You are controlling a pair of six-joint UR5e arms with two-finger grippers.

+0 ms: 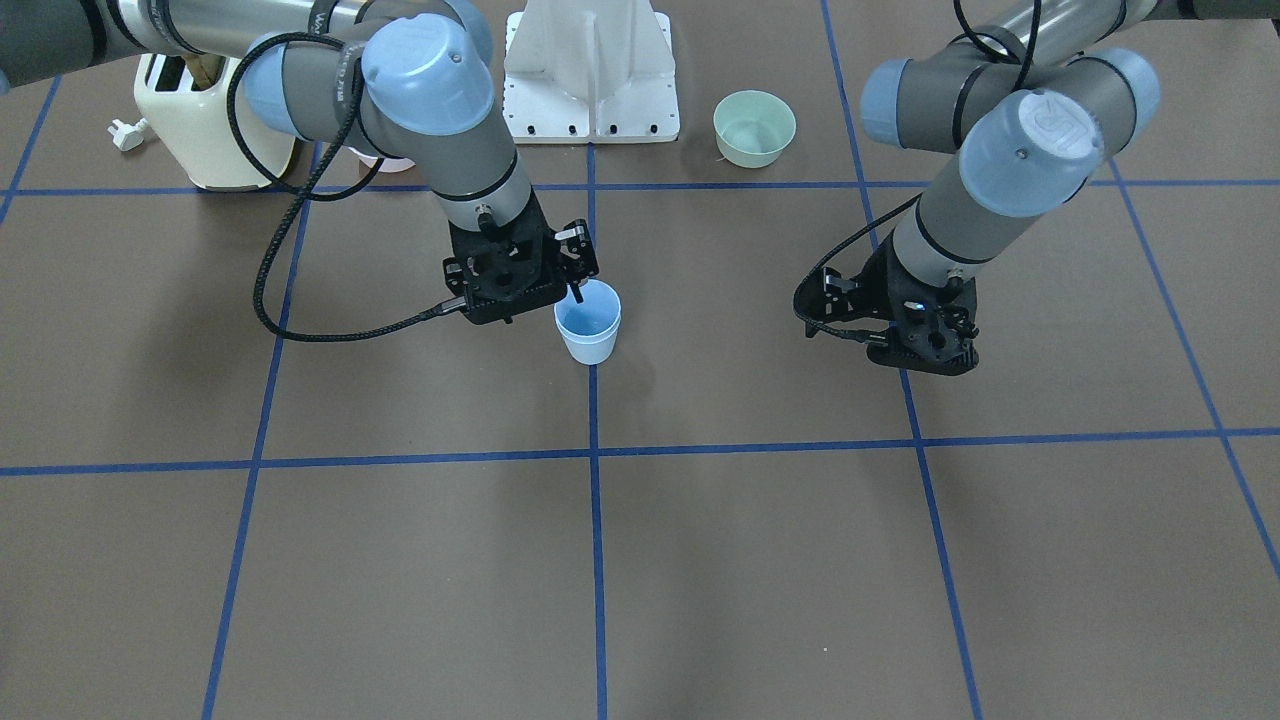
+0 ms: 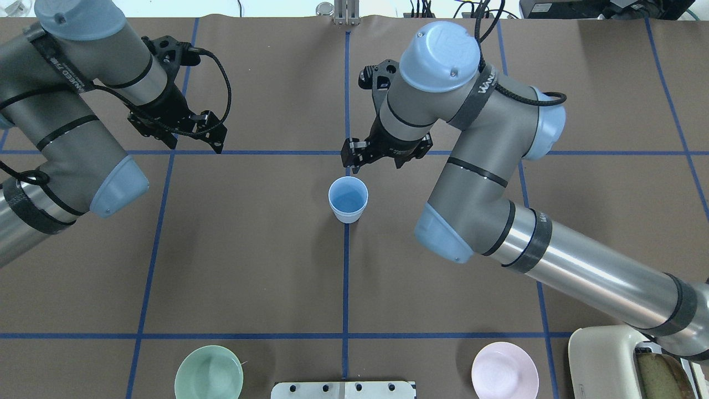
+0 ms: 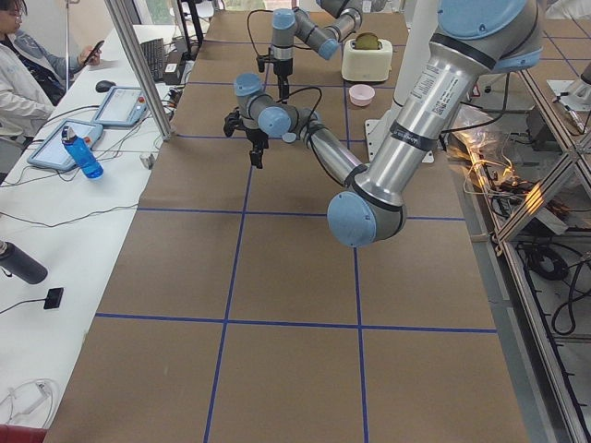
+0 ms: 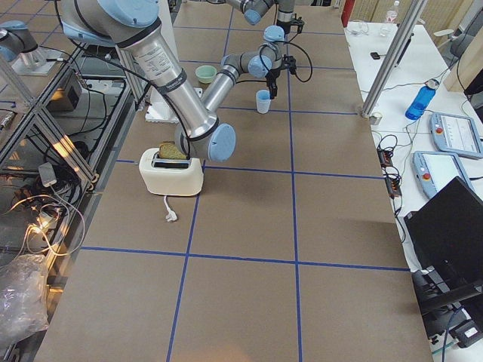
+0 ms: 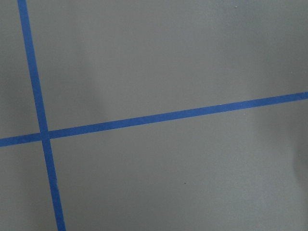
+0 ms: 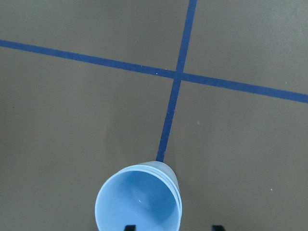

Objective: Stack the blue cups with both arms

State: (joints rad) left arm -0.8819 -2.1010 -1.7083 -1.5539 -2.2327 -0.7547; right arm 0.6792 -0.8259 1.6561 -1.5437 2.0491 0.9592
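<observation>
The right gripper [image 6: 173,227] has its jaws spread and empty (only two black fingertips [image 6: 129,227] peek in at the bottom edge of its wrist view), close by the rim of the blue cups [image 2: 348,199]. These stand nested and upright on the blue tape line [image 2: 345,277], mid-frame in the overhead view. The left gripper [image 2: 177,132] hangs at upper left, well apart from them; its jaws stand wide open. A green bowl [image 2: 209,373] and a pink bowl [image 2: 504,370] sit along the bottom edge.

This is a robotics lab: two robot arms [image 3: 411,120] stand at a brown table [image 3: 295,378] marked with blue tape lines [image 3: 277,211], beside an aluminium post [image 3: 137,65], teach pendants [image 3: 122,104] and a seated operator [image 3: 23,74].
</observation>
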